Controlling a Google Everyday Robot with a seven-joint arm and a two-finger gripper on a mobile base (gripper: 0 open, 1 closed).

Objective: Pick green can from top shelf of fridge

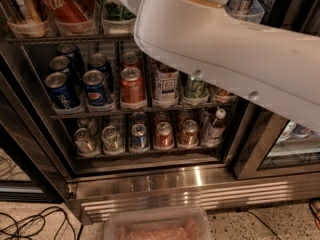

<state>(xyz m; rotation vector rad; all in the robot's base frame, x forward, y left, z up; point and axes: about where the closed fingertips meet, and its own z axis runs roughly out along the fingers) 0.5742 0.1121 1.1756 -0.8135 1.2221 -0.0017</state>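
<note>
arm: the big white arm (225, 59) cuts across the upper right and goes out the top edge by the top shelf (60, 38). My guess is it's reaching in at can height.
gripper: not in shot. It's shut somewhere past the top edge above the shelf, so no way to tell if it's clamped on anything.
green can: the green can (116, 10) sits on the top shelf, just right of the red Coke can (65, 4). Only a bit of its lower body shows, and the arm covers the rest.
tub: each tall can stands in its own clear tub (27, 30), probably so it doesn't tip on the wire rack. Imo that means the can has to lift up and out, not just slide forward.
fridge: the fridge (165, 191) has a steel grille along the bottom and a black frame around it.
lower racks: Pepsi cans (60, 91) and other short cans sit in rows. They're not the target.
hidden: the right part of the top shelf is behind the arm, and the can tops are cut off by the frame.
floor: a plastic bin (157, 226) is cut off at the bottom edge, with something pinkish inside that I can't make out.
</note>
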